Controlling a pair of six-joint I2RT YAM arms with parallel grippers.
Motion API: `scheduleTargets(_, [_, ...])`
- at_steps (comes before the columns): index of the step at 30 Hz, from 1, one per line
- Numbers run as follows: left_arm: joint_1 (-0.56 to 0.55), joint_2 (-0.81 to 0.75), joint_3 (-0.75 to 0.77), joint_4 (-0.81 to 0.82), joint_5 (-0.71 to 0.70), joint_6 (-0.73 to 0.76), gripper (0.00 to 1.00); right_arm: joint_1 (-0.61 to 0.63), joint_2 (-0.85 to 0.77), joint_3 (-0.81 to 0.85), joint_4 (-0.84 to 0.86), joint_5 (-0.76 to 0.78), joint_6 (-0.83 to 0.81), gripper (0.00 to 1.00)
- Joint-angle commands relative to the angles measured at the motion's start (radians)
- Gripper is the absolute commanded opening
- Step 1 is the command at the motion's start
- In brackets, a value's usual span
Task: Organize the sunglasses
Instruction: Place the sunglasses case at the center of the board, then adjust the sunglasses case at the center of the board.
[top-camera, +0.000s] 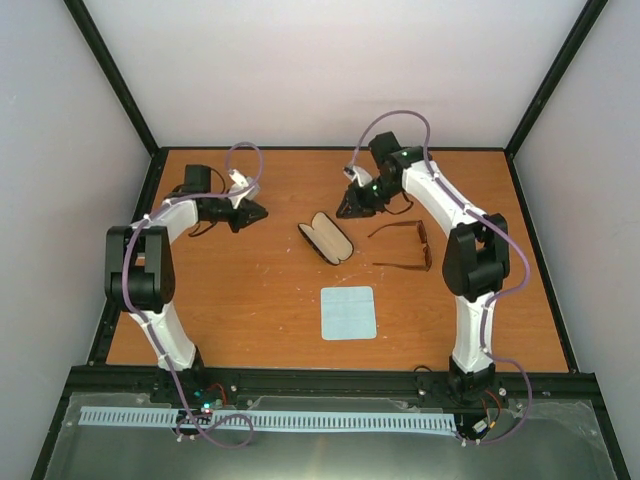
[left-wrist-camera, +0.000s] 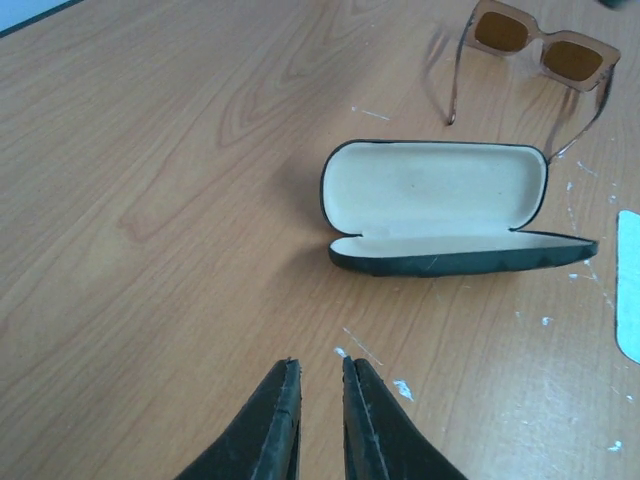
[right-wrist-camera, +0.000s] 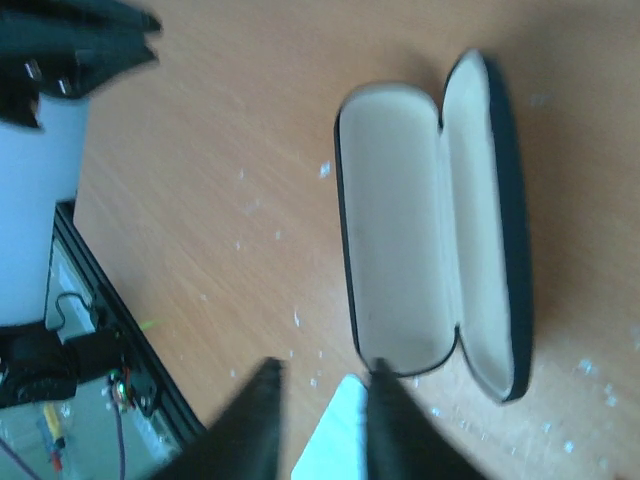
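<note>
The sunglasses (top-camera: 408, 246), with reddish-brown lenses and thin brown arms unfolded, lie on the wooden table right of centre. They also show at the top right of the left wrist view (left-wrist-camera: 540, 48). The black glasses case (top-camera: 326, 238) lies open with its light lining up, left of the sunglasses (left-wrist-camera: 430, 195) (right-wrist-camera: 400, 230). My left gripper (top-camera: 256, 212) (left-wrist-camera: 320, 365) is nearly shut with a thin gap, empty, low over the table left of the case. My right gripper (top-camera: 348, 206) (right-wrist-camera: 320, 372) is nearly shut and empty, hovering behind the case.
A pale blue square cloth (top-camera: 348, 312) lies flat in front of the case; it also shows in the right wrist view (right-wrist-camera: 335, 430) and at the left wrist view's right edge (left-wrist-camera: 630, 290). Black frame rails (top-camera: 330, 380) edge the table.
</note>
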Motion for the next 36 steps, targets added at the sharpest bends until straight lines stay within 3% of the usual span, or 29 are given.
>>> scheduleTargets(1, [-0.012, 0.067, 0.072, 0.01, 0.015, -0.013, 0.16, 0.052, -0.07, -0.148, 0.005, 0.045, 0.071, 0.04])
scheduleTargets(6, [-0.045, 0.156, 0.188, -0.018, -0.002, -0.023, 0.15, 0.09, -0.186, -0.438, 0.114, 0.039, 0.181, 0.03])
scheduleTargets(9, [-0.058, 0.193, 0.243, -0.044, -0.003, -0.028, 0.15, 0.098, -0.19, -0.505, 0.147, 0.051, 0.211, 0.03])
scheduleTargets(21, [-0.079, 0.179, 0.214, -0.074, -0.02, -0.003, 0.15, 0.166, -0.023, -0.347, 0.085, 0.076, 0.169, 0.03])
scheduleTargets(29, [-0.079, 0.154, 0.168, -0.063, -0.021, 0.003, 0.15, 0.175, -0.015, -0.355, 0.062, 0.088, 0.157, 0.03])
scheduleTargets(36, [-0.079, 0.135, 0.138, -0.049, -0.024, -0.002, 0.15, 0.182, 0.071, -0.264, 0.055, 0.069, 0.142, 0.03])
